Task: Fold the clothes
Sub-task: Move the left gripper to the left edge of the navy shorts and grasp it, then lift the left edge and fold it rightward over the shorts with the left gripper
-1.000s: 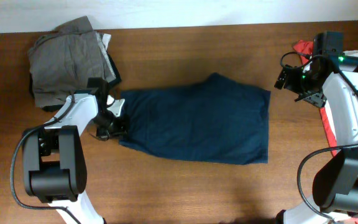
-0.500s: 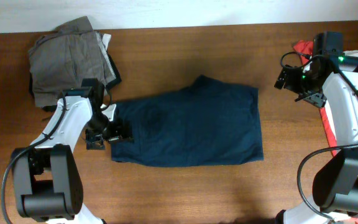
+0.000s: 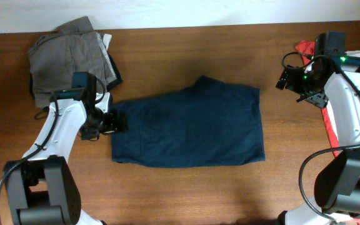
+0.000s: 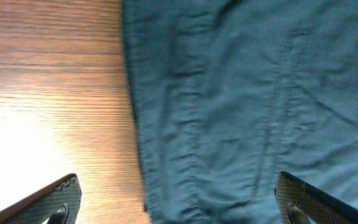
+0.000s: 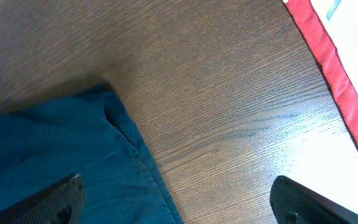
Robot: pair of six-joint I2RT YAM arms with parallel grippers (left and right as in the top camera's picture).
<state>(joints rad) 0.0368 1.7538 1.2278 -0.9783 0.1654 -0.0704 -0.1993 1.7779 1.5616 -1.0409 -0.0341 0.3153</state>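
grey shorts (image 3: pixel 67 59) piled at 10 o'clock, probably the done stack. left gripper (image 3: pixel 115 122) spread, empty, over the 9 o'clock edge of the navy shorts (image 3: pixel 192 128), which lie flat mid-table; likely lining up a pinch. right gripper (image 3: pixel 290 80) spread too, up at 2 o'clock by the red garment (image 3: pixel 303 47), clear of the fold.

Brown wood-grain table (image 3: pixel 186 194) with bright glare, pale strip (image 3: pixel 199 11) beyond its far edge.
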